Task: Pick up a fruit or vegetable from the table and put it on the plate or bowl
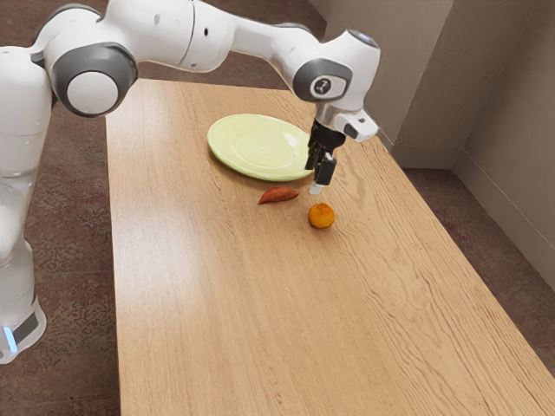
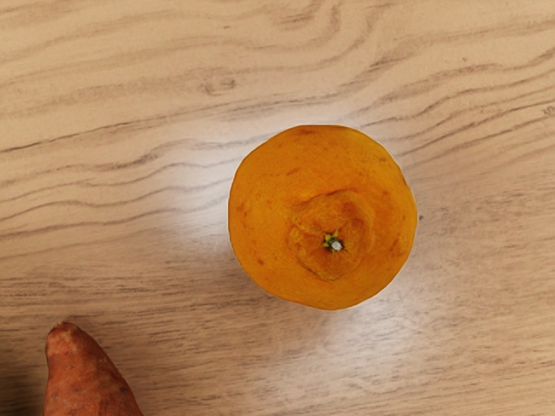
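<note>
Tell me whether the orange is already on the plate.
No, the orange sits on the bare wooden table, apart from the pale green plate, with the sweet potato lying between them.

Wooden table (image 1: 260, 329), green plate (image 1: 258, 146), sweet potato (image 1: 277, 196), orange (image 1: 322, 216)

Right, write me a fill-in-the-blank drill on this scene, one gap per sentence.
1. The pale green plate has ____ on it.
2. The round fruit below the wrist camera, stem end up, is an ____.
3. The reddish-brown vegetable lying beside that fruit is a ____.
4. The tool hangs over the wooden ____.
Missing words: nothing; orange; sweet potato; table.
</note>
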